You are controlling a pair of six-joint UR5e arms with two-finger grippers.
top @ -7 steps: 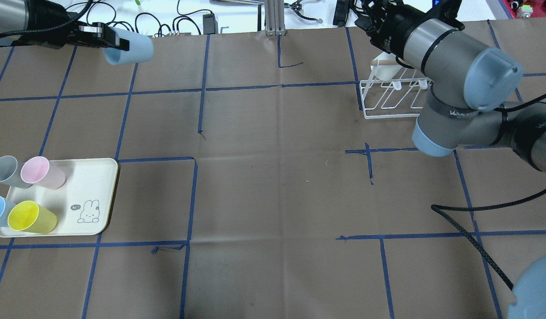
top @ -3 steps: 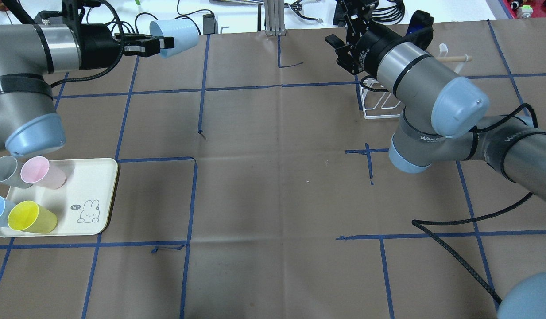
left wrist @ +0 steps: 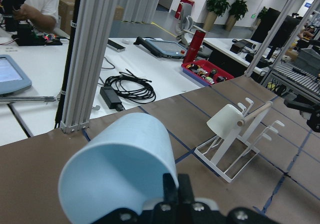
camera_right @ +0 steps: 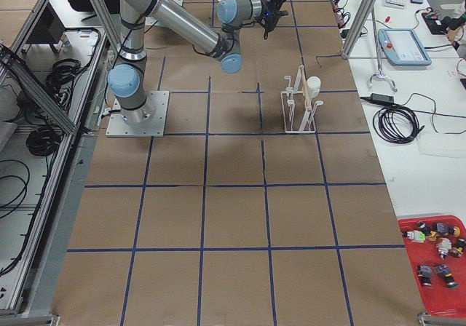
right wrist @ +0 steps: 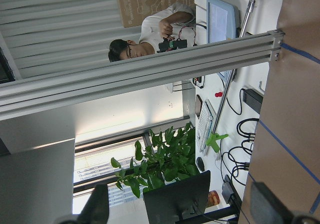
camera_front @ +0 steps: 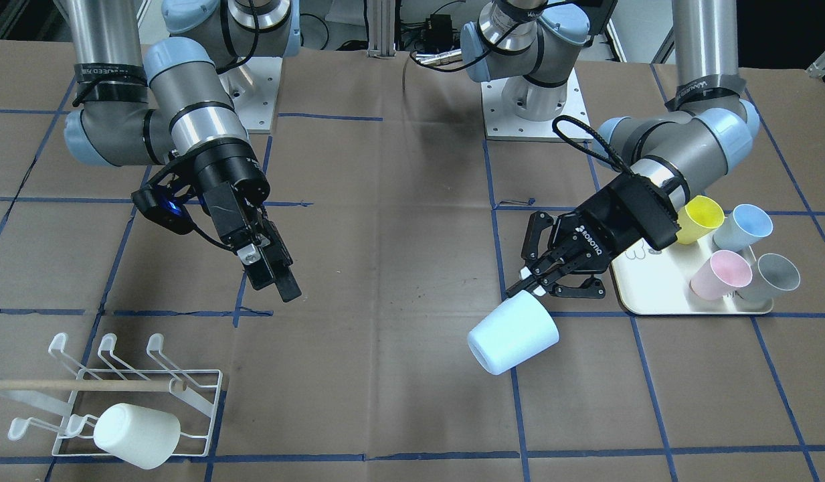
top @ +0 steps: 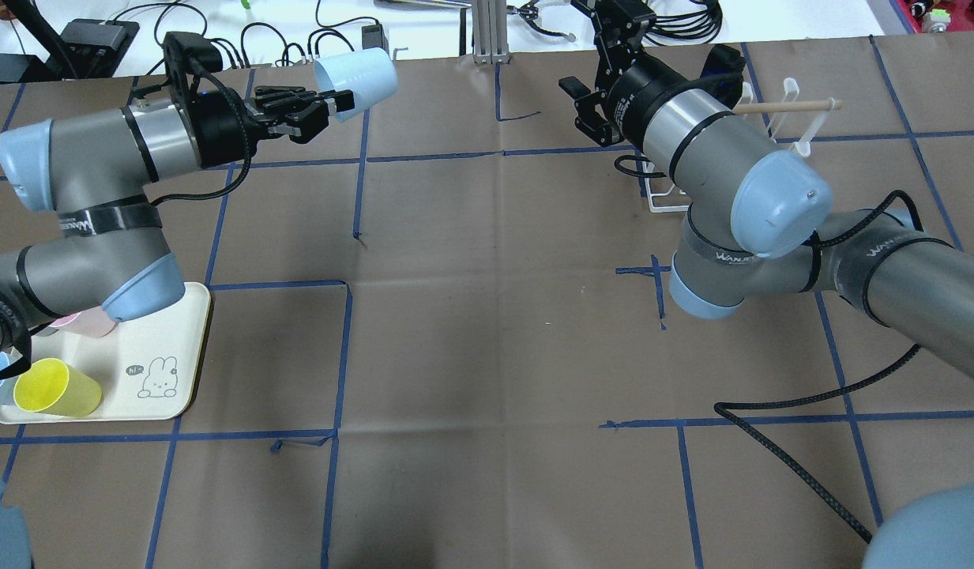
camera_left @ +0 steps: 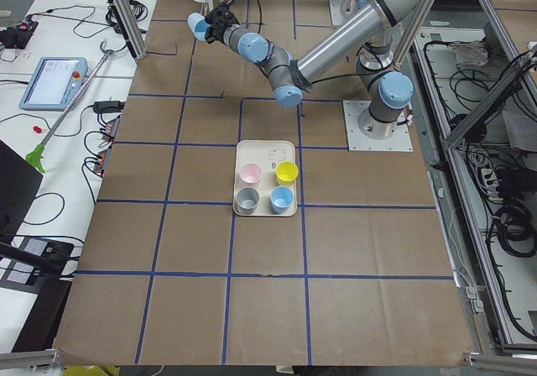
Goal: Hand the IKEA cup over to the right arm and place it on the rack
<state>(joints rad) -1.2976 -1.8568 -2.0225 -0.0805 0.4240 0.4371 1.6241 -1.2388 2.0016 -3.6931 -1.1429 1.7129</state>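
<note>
Nearest the robot, on its left side of the brown counter (top: 494, 332), sits a cream tray (top: 171, 332) w/ four cups standing mouth-up in a block at its outer end: yellow cup (top: 56, 387), pink cup (camera_front: 720, 274), grey cup (camera_front: 775, 278) and blue tray cup (camera_front: 747, 224). The bunny-print end is bare. Further out, the left arm (top: 92, 158) reaches fwd from above the tray. The left claw (top: 340, 101) is clamped on the wall of the IKEA cup (top: 359, 73), a pale blue one, right at its rim. The cup hangs in the air on its side, mouth toward the claw, base pointing away, over the far strip of the counter and near the alu post (top: 487, 35) at the far edge. On the other side the right arm (top: 716, 158) also reaches fwd. The right claw (top: 579, 101) is empty, jaws spread wide: the right wrist view shows both fingers far apart w/ nothing btwn. It points out and toward the robot's left, well apart from the cup. Just beside it, far right, stands the rack (camera_front: 185, 399), white wire w/ a wooden dowel (camera_front: 84, 385) across. A white cup (camera_front: 138, 435) sits tipped on the prongs on the rack's far side. Beyond the counter is a white bench w/ black cables (left wrist: 132, 90), and an operator (left wrist: 35, 4) sits in the bkgd.
</note>
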